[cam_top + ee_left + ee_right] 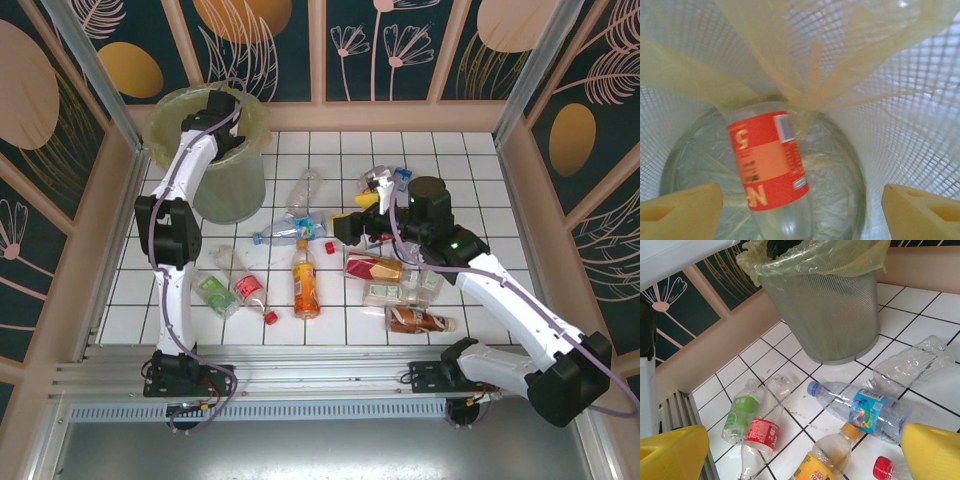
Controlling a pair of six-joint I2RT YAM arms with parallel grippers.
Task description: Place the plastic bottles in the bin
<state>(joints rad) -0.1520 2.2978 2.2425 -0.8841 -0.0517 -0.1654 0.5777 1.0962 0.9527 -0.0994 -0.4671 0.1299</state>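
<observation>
1. Most of the plastic bottles [305, 285] lay scattered on the tiled bench [470, 160] in the top external view, between the bin [160, 125] at the far left and the right arm. Your left pincer [222, 105] reached down inside the bin's mouth. Your right pincer [345, 228] hovered above the middle of the pile.

2. In the left wrist view, the fingers [680, 212] stood wide apart with nothing between them. A red-labelled bottle [767, 160] lay free below, inside the bin, against the bag [805, 65] lining it. Folds of that liner hung close around the wrist, so you could have caught one while lifting out. That might have dragged the bag up or tipped the bin.

3. In the right wrist view, the fingers [670, 455] were fully apart and empty. A blue-labelled bottle [865, 410] lay just ahead, with an orange-capped bottle [832, 452] touching it and a red cap [883, 467] nearby. Closing there risked pinching two at once, or sending a crushed, slippery bottle rolling off along the bench.
</observation>
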